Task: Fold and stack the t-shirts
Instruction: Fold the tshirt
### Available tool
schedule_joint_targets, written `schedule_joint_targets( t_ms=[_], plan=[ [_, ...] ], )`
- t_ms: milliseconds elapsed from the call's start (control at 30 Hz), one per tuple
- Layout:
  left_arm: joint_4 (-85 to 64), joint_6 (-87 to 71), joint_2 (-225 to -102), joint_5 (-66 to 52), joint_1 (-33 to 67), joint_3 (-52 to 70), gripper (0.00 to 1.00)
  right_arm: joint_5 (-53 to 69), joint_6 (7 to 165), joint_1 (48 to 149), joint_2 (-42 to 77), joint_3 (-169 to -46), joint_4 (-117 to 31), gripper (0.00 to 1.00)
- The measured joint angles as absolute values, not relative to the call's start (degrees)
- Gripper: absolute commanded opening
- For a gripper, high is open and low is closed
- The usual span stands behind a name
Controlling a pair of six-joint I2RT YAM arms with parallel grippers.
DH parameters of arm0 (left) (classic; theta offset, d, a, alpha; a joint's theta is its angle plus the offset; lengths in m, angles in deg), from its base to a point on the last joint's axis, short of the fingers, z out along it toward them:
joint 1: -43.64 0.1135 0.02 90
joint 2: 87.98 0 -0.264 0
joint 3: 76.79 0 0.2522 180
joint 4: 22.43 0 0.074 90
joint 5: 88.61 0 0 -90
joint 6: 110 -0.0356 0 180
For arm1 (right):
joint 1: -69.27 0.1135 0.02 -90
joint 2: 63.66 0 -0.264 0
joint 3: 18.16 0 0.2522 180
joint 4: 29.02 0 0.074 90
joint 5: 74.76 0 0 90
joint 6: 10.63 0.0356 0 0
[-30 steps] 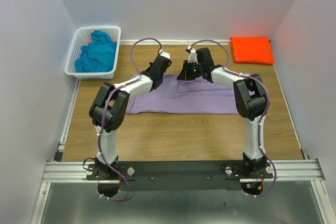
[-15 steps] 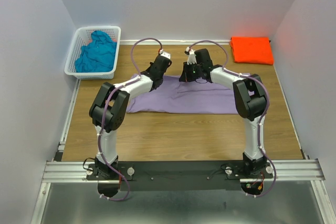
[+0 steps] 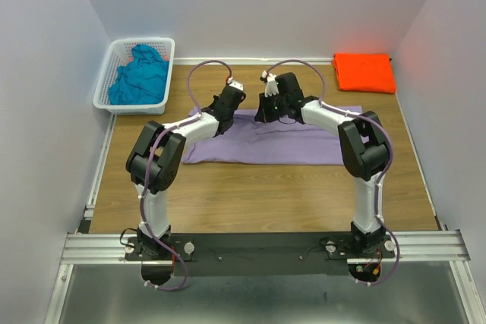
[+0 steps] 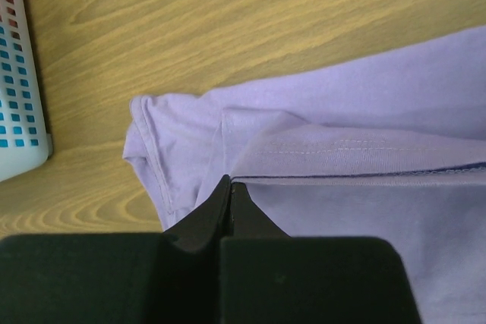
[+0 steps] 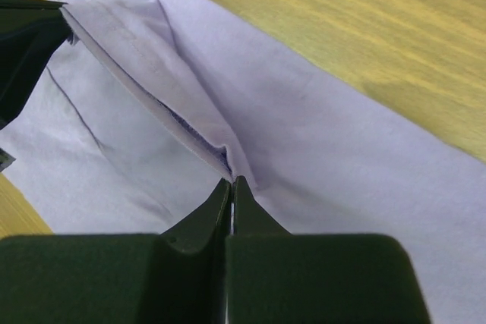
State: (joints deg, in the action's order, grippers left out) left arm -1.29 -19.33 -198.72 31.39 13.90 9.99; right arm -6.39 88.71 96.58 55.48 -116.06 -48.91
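Note:
The lavender t-shirt (image 3: 266,142) lies spread across the middle of the table. My left gripper (image 3: 221,111) is shut on a folded hem edge of it near its far left end (image 4: 229,180). My right gripper (image 3: 266,109) is shut on the same raised fold further right (image 5: 231,180). The fold stretches taut between the two grippers in the right wrist view. The lavender shirt's sleeve (image 4: 163,157) shows beside the left jaws. The orange t-shirt (image 3: 364,72) lies folded at the far right corner. The teal t-shirt (image 3: 140,75) is bunched in the basket.
A white lattice basket (image 3: 106,87) stands at the far left; its corner shows in the left wrist view (image 4: 19,96). Grey walls close in the table on three sides. Bare wood lies in front of the lavender shirt.
Both grippers have moved a little nearer with the lavender shirt's edge, drawing the fold toward the shirt's near side. The orange and teal shirts have not moved.

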Motion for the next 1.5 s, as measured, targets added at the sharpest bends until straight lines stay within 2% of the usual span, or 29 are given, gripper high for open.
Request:
schedule_joint_targets(
  t_ms=[667,800,833,867,967,1000,1100,1167,1433,1500],
  plan=[
    [-1.2,-18.5,-198.7,33.3,13.9,8.3,0.01,-9.4,88.4,97.7,54.2,-110.9,-48.9,0.12],
    [-1.2,-17.8,-198.5,33.7,13.9,7.2,0.16,-10.6,88.4,97.7,53.9,-110.5,-48.9,0.16],
    [-1.2,-17.5,-198.4,33.7,13.9,6.8,0.24,-10.8,88.4,97.7,53.9,-110.4,-48.9,0.17],
    [-1.2,-17.1,-198.1,33.8,13.9,6.1,0.27,-11.0,88.4,97.7,53.9,-110.2,-48.9,0.18],
    [-0.4,-15.9,-197.3,34.0,13.9,4.7,0.38,-11.2,88.4,97.7,53.9,-109.5,-49.0,0.26],
    [-0.1,-15.5,-197.1,34.0,13.9,4.5,0.43,-11.4,88.4,97.7,53.9,-109.2,-49.0,0.32],
    [0.6,-13.9,-196.5,33.9,14.0,4.5,0.50,-12.0,88.5,97.7,53.5,-108.8,-49.5,0.41],
    [0.9,-12.8,-195.7,33.8,13.9,4.2,0.56,-12.6,88.7,97.7,52.6,-108.6,-50.0,0.43],
    [2.7,-6.6,-185.8,32.1,14.0,1.5,0.58,-13.0,89.3,97.7,44.2,-106.8,-51.5,0.43],
    [3.5,-4.5,-182.6,31.6,14.3,1.1,0.53,-12.9,89.9,97.7,42.9,-106.8,-51.5,0.42]
  ],
)
